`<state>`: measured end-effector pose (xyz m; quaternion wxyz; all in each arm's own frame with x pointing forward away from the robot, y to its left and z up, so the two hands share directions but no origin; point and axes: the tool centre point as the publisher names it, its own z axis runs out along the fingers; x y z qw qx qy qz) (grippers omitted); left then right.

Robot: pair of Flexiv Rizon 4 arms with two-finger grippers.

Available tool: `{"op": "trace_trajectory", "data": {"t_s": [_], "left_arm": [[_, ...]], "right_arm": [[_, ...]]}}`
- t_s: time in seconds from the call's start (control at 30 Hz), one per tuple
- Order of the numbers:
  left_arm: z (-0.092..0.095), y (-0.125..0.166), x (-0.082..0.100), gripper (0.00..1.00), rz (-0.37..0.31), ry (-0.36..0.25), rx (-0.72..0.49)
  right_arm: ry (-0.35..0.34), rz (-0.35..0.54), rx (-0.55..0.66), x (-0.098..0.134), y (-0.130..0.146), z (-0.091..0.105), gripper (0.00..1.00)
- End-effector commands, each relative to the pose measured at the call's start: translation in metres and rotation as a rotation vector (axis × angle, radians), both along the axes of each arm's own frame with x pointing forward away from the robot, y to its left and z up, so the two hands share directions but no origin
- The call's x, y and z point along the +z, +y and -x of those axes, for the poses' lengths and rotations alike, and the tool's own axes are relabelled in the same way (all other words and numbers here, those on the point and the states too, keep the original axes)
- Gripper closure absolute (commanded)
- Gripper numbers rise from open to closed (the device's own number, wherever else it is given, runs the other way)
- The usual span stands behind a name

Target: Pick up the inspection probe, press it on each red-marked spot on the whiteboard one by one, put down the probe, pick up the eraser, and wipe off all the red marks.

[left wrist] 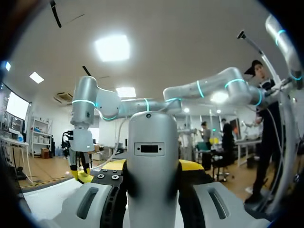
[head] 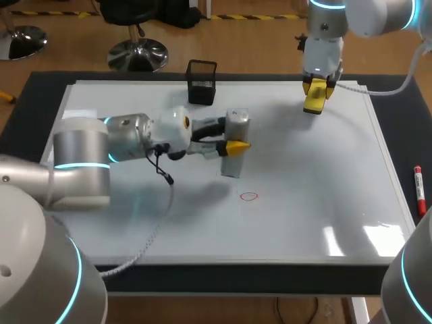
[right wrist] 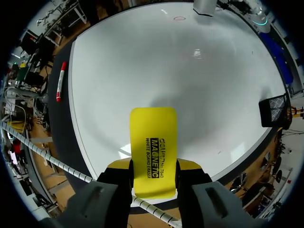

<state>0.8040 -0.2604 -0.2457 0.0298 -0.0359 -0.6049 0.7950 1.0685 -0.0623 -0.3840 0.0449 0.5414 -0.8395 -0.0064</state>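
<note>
Grey probe [head: 237,123] stands upright at the whiteboard's [head: 324,175] middle, clamped between your left gripper's [head: 233,135] fingers; a red ring [head: 249,196] lies at its 5 o'clock. Your right gripper [right wrist: 153,167] pinches the yellow eraser [right wrist: 153,137] near the board's 1 o'clock edge.

A black mesh pen cup [head: 202,82] stands upright on the far side of the table [head: 40,94], near the middle. A red marker [head: 418,190] lies flat on the table's dark surface by the right edge, well apart from the cup.
</note>
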Motion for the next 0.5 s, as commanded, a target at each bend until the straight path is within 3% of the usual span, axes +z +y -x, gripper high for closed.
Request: {"op": "trace_trajectory", "data": {"t_s": [0.03, 0.5], "left_arm": [[0.004, -0.019, -0.008, 1.00, 0.001, 0.019, -0.030], [0.021, -0.040, -0.028, 1.00, -0.007, 0.066, -0.072]], "right_arm": [[0.001, 0.004, 0.002, 0.001, 0.000, -0.001, 1.00], [0.001, 0.004, 0.002, 0.001, 0.000, -0.001, 1.00]]}}
